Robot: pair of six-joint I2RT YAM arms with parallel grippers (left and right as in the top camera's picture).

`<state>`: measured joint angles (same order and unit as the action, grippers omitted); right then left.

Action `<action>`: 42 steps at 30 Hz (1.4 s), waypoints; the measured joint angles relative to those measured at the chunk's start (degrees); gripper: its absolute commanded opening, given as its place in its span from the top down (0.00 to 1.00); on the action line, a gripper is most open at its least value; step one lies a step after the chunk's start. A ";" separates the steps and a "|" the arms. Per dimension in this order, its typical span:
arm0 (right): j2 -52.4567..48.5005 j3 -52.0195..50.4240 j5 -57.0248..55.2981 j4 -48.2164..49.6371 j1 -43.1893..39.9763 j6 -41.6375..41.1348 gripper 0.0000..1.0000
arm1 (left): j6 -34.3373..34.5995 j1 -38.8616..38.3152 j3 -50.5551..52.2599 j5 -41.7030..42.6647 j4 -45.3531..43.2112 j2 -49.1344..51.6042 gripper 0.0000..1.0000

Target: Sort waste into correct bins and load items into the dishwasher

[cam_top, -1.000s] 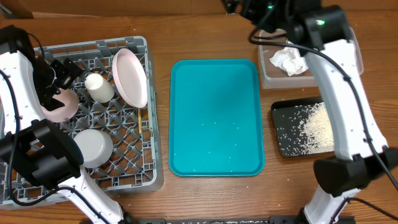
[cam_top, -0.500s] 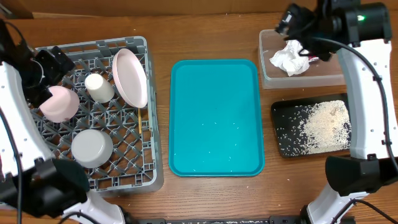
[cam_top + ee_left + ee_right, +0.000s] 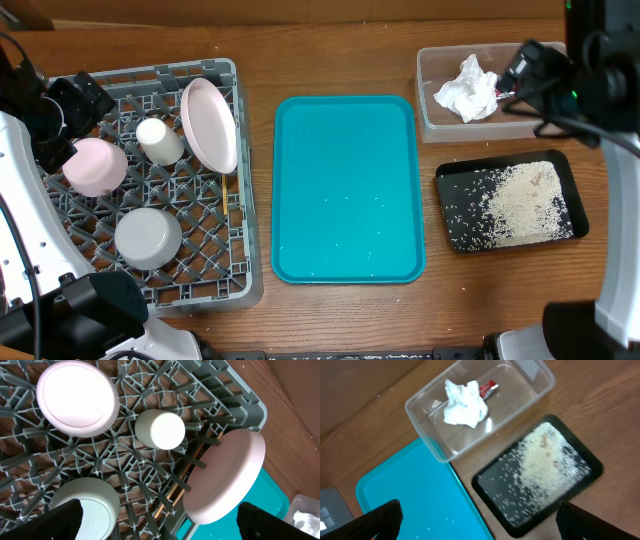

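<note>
The grey dish rack (image 3: 240,200) sits at the left of the bench (image 3: 340,60). In it are a pink bowl (image 3: 95,167), a small white cup (image 3: 160,140) and a grey-green bowl (image 3: 148,237), all bottom up. A large plate (image 3: 210,125) stands on edge by the rack's right wall. Wooden chopsticks (image 3: 172,491) lie on the lattice beneath it.

A teal tray (image 3: 348,190) lies mid-bench, speckled with a few grains. To its right, the clear tub (image 3: 430,115) holds a crumpled napkin (image 3: 467,90) and a red wrapper (image 3: 488,389), its print too blurred to read. The black tray (image 3: 450,235) nearer the front holds the rice crumbs (image 3: 520,200).

The left tool (image 3: 160,525) hangs over the rack, jaws wide and empty. The right tool (image 3: 485,522) hangs above the tub and black tray, also wide and empty.
</note>
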<state>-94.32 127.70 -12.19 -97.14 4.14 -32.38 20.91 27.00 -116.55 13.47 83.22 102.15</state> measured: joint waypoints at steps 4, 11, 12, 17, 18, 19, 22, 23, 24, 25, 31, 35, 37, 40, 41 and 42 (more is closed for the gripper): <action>3.87 -1.53 -0.50 0.09 0.00 -0.04 0.00 | 0.00 0.00 0.00 -0.02 0.00 0.00 0.00; 14.58 -12.07 -0.70 0.00 0.02 -0.26 0.00 | 0.00 0.00 0.00 -0.22 -0.02 0.00 0.00; 16.33 -13.81 -0.57 -0.02 0.00 -0.33 0.00 | 0.00 0.00 0.00 -0.22 -0.02 0.00 0.00; 22.86 -20.31 2.93 -0.15 0.00 -0.42 0.00 | 0.00 0.00 0.00 -0.20 -0.02 0.00 0.00; 23.58 -21.03 3.54 -0.15 0.00 -0.44 0.00 | 0.00 0.00 0.00 -0.20 0.00 0.00 0.00; 24.39 -21.84 4.24 -0.17 0.00 -0.39 0.00 | 0.00 0.00 0.00 -0.20 -0.02 0.00 0.00; 25.24 -22.43 5.27 -0.17 0.00 -0.42 0.00 | 0.00 0.00 0.00 -0.22 -0.02 0.00 0.00; 25.29 -22.43 5.53 -0.15 0.00 -0.44 0.00 | 0.00 0.00 0.00 -0.20 -0.02 0.00 0.00; 25.27 -22.45 5.81 -0.15 0.02 -0.42 0.00 | 0.00 0.00 0.00 -0.20 0.00 0.00 0.00; 25.20 -22.45 5.90 -0.13 0.02 -0.44 0.00 | 0.00 0.00 0.00 -0.20 -0.02 0.00 0.00; 24.35 -22.45 6.23 -0.11 0.02 -0.44 0.00 | 0.00 0.00 0.00 -0.20 -0.02 0.00 0.00; 23.54 -22.47 6.25 -0.13 0.00 -0.13 0.00 | 0.00 0.00 0.00 -0.20 -0.02 0.00 0.00; 23.47 -22.53 6.25 -0.11 0.02 0.13 0.00 | 0.00 0.00 0.00 -0.20 -0.02 0.00 0.00; 23.69 -23.02 5.75 1.20 0.02 0.46 0.00 | 0.00 0.00 0.00 -0.20 0.00 0.00 0.00; 23.98 -23.50 5.55 2.75 0.00 0.66 0.00 | 0.00 0.00 0.00 -0.20 -0.02 0.00 0.00; 24.46 -24.24 5.31 4.48 0.02 1.07 0.00 | 0.00 0.00 0.00 -0.20 -0.02 0.00 0.00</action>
<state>-69.87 103.46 -6.87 -92.66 4.16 -31.31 20.91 27.00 -116.55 13.28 83.20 102.15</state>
